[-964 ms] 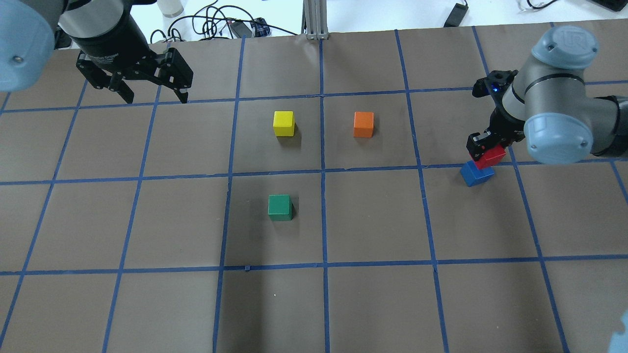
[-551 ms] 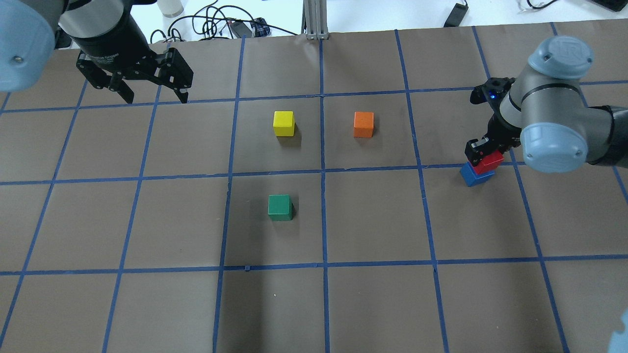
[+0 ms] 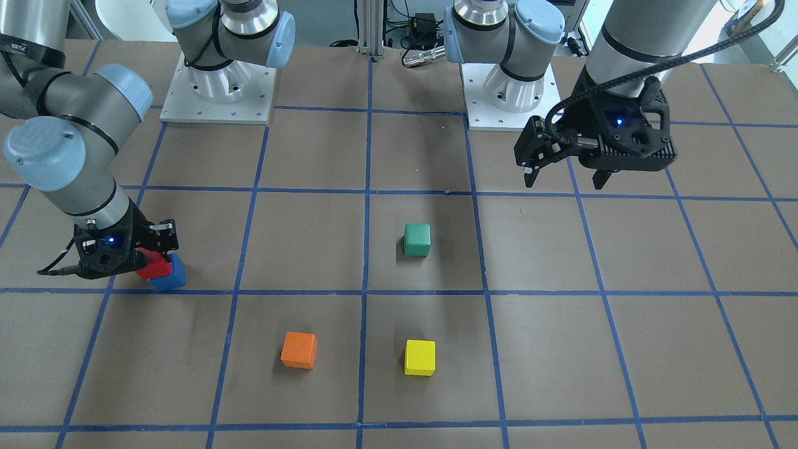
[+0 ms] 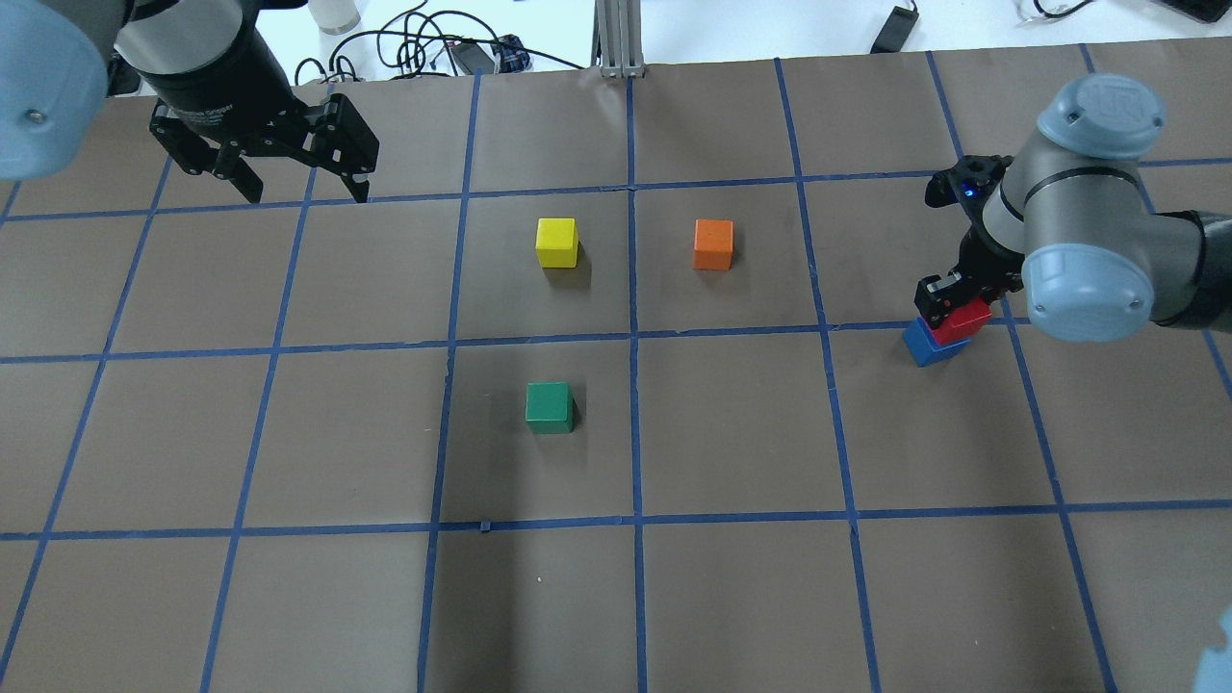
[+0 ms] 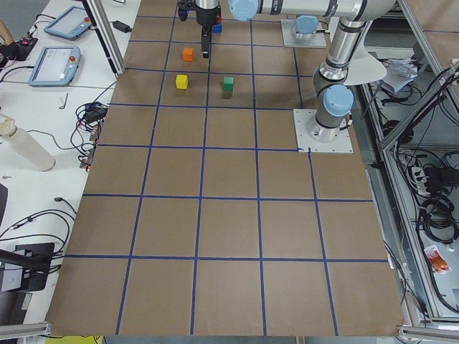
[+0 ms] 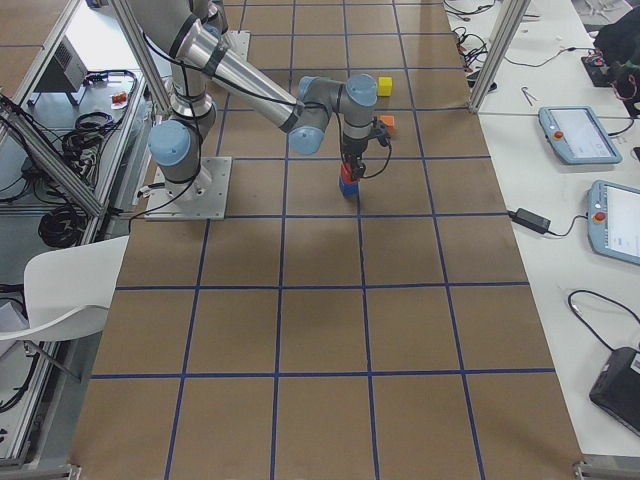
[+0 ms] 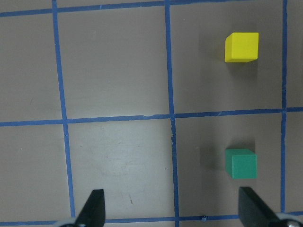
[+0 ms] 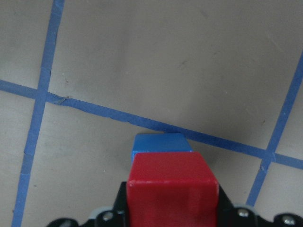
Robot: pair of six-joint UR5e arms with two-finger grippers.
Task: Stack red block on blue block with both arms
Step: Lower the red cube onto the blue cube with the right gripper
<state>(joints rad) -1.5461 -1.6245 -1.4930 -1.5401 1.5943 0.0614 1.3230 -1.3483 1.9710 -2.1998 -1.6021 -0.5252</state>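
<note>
My right gripper (image 4: 953,300) is shut on the red block (image 4: 964,321) and holds it over the blue block (image 4: 926,345) on the table's right side. In the right wrist view the red block (image 8: 173,184) covers most of the blue block (image 8: 161,143). I cannot tell whether the two touch. In the front-facing view the red block (image 3: 153,266) sits slightly offset on the blue block (image 3: 170,278), at my right gripper (image 3: 136,257). My left gripper (image 4: 300,191) is open and empty above the far left of the table, and it shows in the front-facing view (image 3: 564,182).
A yellow cube (image 4: 556,242) and an orange cube (image 4: 713,243) stand side by side mid-table. A green cube (image 4: 549,406) stands nearer me, below the yellow one. The left wrist view shows the yellow cube (image 7: 242,47) and green cube (image 7: 241,163). Blue tape lines grid the brown table.
My right gripper has lowered the red block closer onto the blue block and shifted slightly. The left arm has not moved.
</note>
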